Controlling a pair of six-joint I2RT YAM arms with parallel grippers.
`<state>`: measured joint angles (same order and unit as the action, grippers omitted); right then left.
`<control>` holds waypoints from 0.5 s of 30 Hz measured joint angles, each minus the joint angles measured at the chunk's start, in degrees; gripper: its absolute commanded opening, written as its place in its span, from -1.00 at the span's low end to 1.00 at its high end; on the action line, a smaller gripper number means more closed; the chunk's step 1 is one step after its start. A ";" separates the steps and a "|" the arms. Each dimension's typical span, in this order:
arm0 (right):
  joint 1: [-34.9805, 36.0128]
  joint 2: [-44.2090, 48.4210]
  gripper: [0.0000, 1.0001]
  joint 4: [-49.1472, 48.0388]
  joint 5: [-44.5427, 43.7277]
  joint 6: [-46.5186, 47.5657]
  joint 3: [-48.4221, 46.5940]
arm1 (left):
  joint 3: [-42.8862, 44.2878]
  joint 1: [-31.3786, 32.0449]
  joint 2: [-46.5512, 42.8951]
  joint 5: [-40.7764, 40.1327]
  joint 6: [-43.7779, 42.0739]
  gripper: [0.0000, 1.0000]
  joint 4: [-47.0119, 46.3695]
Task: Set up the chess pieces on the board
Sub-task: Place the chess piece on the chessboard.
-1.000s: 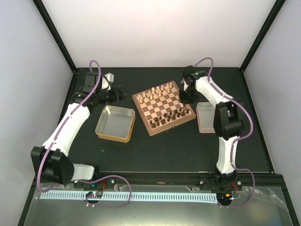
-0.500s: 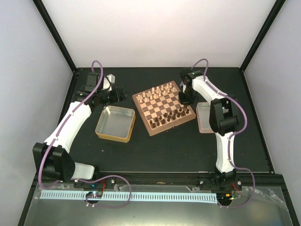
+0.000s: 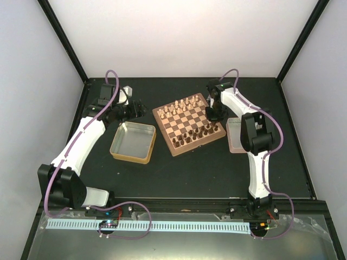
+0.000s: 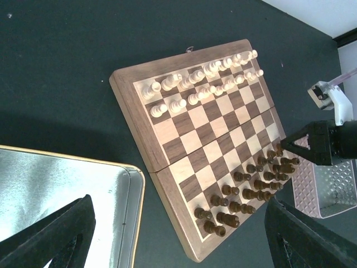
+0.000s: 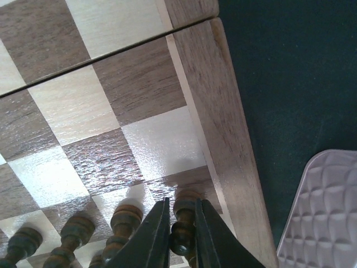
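Dark chess pieces (image 4: 245, 192): two rows at the lower-right end of the board (image 4: 206, 134)
Board position: centre of the top view, set at an angle on the black table (image 3: 190, 173)
Right gripper (image 5: 182, 202): narrow, pinching one dark piece (image 5: 181, 237) by the board's right rim
Left gripper (image 4: 178, 204): spread wide, nothing between its fingers, upper left of the board
Pale pieces (image 4: 201, 84): two rows at the board's upper end
Gold-rimmed tin (image 3: 130, 157): left of the board, shiny bare floor showing
Pink tin (image 4: 329, 190): right of the board, dimpled floor showing, partly hidden by the arm
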<state>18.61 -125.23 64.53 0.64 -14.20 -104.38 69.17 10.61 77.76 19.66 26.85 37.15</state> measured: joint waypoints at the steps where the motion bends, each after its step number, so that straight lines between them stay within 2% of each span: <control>1: 0.00 -0.02 -0.59 -0.02 0.04 -0.17 0.00 | 0.00 0.00 0.00 -0.04 0.00 0.70 0.09; 3: 0.00 -0.09 -0.42 -0.04 0.09 -0.13 0.00 | 0.00 0.00 0.00 -0.20 0.00 0.70 0.22; 9: 0.00 -0.09 -0.09 -0.33 -0.39 -1.49 -0.09 | 0.00 0.00 -0.02 -1.31 -0.13 0.72 0.57; 13: 0.00 1.55 0.00 -0.66 -1.36 -3.23 -0.39 | 0.07 0.00 -0.11 -1.77 -0.22 0.79 0.66; 15: 0.00 4.07 0.01 -0.96 -1.88 -4.46 -0.31 | 0.11 0.00 -0.31 -2.03 -0.20 0.89 0.68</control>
<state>18.61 -121.16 63.57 -1.23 -18.65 -104.68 69.28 10.61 77.45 17.63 26.65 37.82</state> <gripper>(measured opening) 0.496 0.888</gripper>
